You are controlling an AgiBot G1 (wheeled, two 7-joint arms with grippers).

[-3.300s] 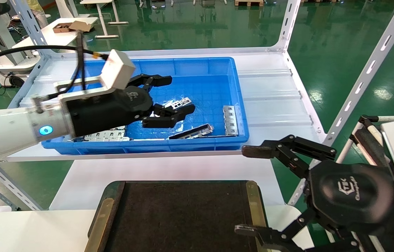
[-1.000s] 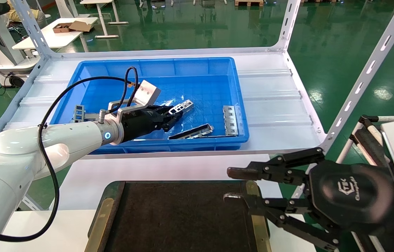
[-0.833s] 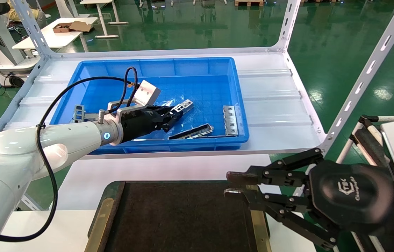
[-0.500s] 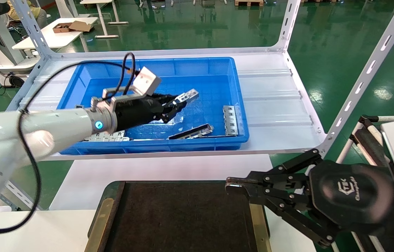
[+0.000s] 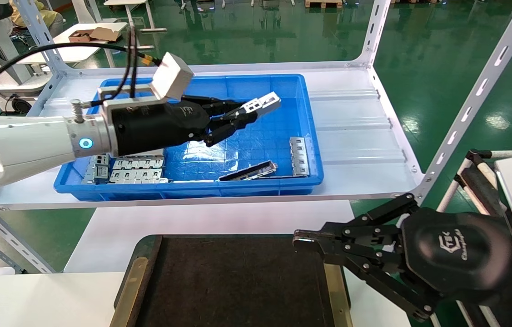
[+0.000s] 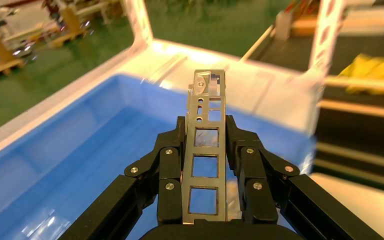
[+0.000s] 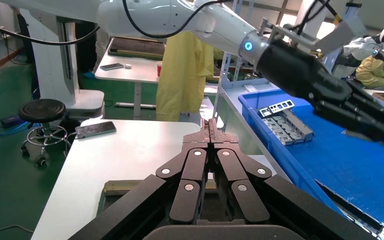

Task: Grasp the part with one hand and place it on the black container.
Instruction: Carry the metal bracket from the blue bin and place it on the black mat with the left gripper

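The part [image 5: 262,103], a silver bar with square windows, is held in the air above the blue bin, clear of its floor. My left gripper [image 5: 242,116] is shut on it. In the left wrist view the part [image 6: 207,150] stands lengthwise between the fingers [image 6: 170,165] of my left gripper [image 6: 206,125] and sticks out past their tips. The black container [image 5: 233,281] lies at the front, with nothing on it. My right gripper [image 5: 303,240] hangs shut and empty over the container's right brass strip [image 5: 333,281]. Its closed tips [image 7: 211,127] show in the right wrist view.
The blue bin [image 5: 192,188] on the white shelf holds flat slotted plates [image 5: 137,168], a dark channel piece [image 5: 249,171] and another silver piece [image 5: 300,156]. White slotted rack uprights [image 5: 474,95] rise at the right. A white table [image 5: 210,218] lies between shelf and container.
My left gripper shut on the part in the bin and lifted it up and toward the back right. My right gripper went from open to shut.
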